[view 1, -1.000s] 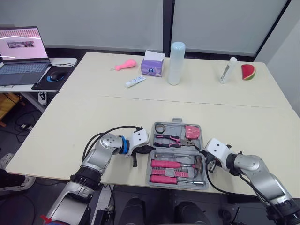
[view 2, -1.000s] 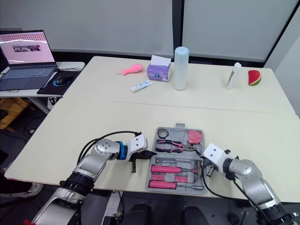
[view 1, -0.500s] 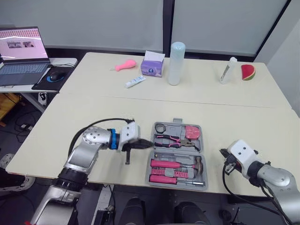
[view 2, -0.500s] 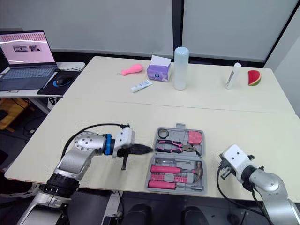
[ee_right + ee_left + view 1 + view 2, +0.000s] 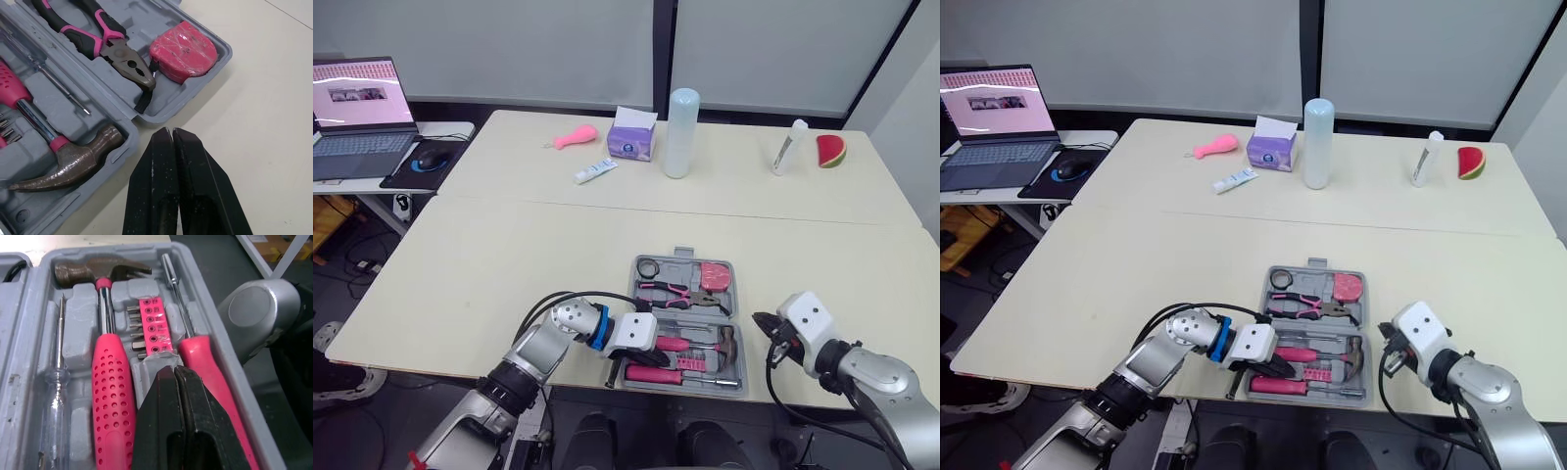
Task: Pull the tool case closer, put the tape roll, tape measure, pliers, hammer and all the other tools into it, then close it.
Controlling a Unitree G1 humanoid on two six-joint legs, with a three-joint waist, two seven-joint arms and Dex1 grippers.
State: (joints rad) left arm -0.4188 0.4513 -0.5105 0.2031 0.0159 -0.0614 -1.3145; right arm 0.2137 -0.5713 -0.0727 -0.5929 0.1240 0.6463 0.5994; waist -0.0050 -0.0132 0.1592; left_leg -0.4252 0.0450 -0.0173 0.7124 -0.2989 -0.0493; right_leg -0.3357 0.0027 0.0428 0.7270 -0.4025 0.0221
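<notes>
The grey tool case (image 5: 737, 311) lies open at the table's near edge. Its far half holds a black tape roll (image 5: 648, 266), pink-handled pliers (image 5: 98, 34) and a pink tape measure (image 5: 183, 51). In the near half lie the hammer (image 5: 98, 269), a pink bit holder (image 5: 149, 323) and screwdrivers (image 5: 210, 362). My left gripper (image 5: 173, 372) is shut with nothing in it, low over the near half between the hammer handle and a screwdriver. My right gripper (image 5: 171, 132) is shut and holds nothing. It is above the table, just off the case's right side.
At the table's far side stand a tall pale bottle (image 5: 681, 132), a purple tissue box (image 5: 632, 135), a pink toy (image 5: 574, 136), a tube (image 5: 595, 170), a white bottle (image 5: 788, 147) and a watermelon slice (image 5: 831, 151). A laptop (image 5: 357, 113) sits on a side desk to the left.
My left gripper has swung from the table left of the case in over its near half. The right gripper has edged a little toward the case's right side. The case stays put.
</notes>
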